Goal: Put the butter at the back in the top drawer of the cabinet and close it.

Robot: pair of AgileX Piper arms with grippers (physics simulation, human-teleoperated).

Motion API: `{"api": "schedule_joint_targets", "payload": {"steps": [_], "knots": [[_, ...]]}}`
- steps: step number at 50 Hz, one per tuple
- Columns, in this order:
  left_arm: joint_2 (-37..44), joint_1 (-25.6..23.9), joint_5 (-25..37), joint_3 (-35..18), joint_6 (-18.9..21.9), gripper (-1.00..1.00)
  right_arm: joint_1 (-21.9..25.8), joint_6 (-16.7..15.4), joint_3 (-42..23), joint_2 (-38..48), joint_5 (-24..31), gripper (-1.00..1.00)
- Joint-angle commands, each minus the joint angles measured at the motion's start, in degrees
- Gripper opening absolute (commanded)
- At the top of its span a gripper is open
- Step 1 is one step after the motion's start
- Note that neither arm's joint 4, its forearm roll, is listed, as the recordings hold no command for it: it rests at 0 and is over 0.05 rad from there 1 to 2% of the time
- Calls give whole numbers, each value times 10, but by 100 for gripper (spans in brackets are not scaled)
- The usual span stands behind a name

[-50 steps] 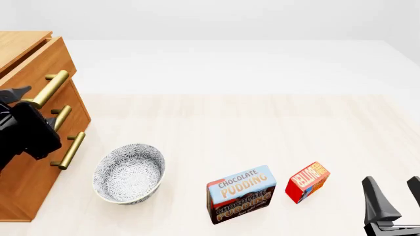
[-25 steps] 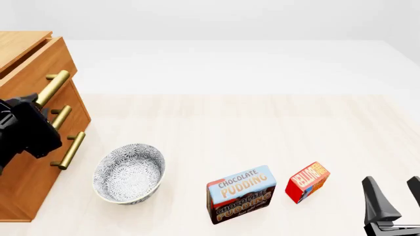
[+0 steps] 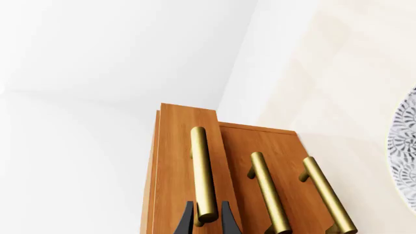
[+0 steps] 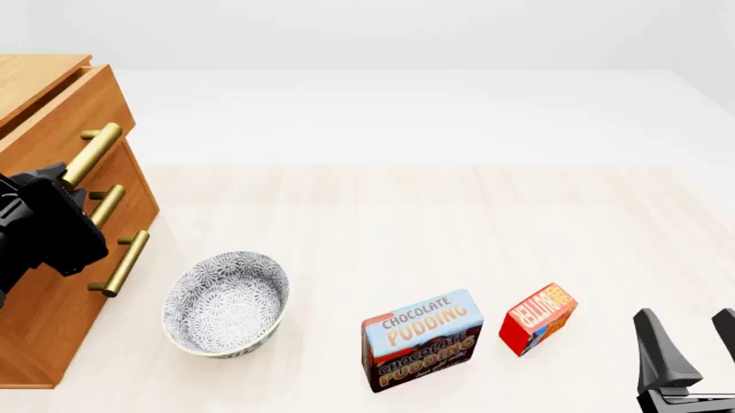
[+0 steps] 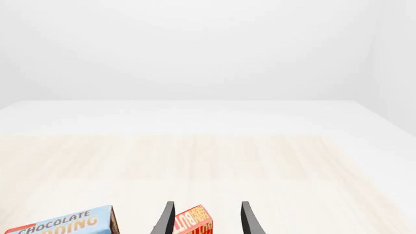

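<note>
Here our left gripper reaches to the cabinet at far left, fingers closed around the brass handle of the top drawer. The patterned bowl sits empty. Our right gripper hovers spread apart, holding nothing, just right of the butter at near right

Pudding box: "CHOCOLATE PUDDING" on top face, repeated on front. Butter: white lettering, partly readable "BUTTER".
</note>
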State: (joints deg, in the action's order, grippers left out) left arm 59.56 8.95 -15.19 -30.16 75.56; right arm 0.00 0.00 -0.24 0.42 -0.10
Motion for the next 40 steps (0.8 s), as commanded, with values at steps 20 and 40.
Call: {"api": "schedule_joint_targets", "payload": {"steps": [20, 40], "knots": [[-10, -20, 17, 19, 2, -100, 0, 0, 0, 0, 0, 100], [-19, -56, 35, 13, -10, -100, 0, 0, 0, 0, 0, 100]]}}
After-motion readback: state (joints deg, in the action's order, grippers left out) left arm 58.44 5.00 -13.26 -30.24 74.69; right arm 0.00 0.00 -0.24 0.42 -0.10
